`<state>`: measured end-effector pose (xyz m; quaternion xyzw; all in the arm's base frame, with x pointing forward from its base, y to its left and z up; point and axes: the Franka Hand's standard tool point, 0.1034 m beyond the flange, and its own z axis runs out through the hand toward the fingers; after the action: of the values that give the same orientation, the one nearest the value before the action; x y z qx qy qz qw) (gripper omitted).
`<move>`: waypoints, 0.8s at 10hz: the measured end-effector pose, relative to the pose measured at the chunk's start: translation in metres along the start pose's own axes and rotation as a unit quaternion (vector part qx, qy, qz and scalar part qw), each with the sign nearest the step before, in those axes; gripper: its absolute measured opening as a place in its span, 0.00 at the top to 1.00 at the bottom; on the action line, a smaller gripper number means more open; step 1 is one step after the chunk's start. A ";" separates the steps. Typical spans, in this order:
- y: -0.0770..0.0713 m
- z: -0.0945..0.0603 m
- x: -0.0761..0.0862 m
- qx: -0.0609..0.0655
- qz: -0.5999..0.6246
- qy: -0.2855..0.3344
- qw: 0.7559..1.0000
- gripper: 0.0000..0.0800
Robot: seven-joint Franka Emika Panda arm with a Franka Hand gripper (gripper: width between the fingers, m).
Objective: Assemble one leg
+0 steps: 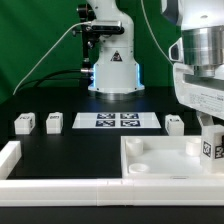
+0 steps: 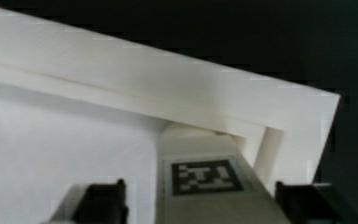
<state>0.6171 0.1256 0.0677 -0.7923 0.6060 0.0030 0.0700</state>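
Observation:
My gripper hangs over the near right corner of the big white tray-like piece, at the exterior view's right. It is opening around a leg, a small white block with a square marker, standing upright. In the wrist view the leg is between the two dark fingers, with the gripper around it. The leg's lower end sits at the round corner socket, inside the tray's raised rim. I cannot tell how deep it sits.
Three more legs stand on the black table: two at the exterior view's left and one right of the marker board. The marker board lies in front of the robot base. A white wall runs along the front and left.

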 end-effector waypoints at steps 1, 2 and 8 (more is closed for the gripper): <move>0.000 0.000 0.000 0.000 -0.012 0.000 1.000 0.31; 0.000 0.000 0.000 0.000 -0.045 0.000 0.999 0.23; 0.001 0.001 0.002 -0.003 -0.337 0.002 0.941 0.19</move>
<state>0.6169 0.1241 0.0669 -0.9504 0.3037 -0.0210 0.0635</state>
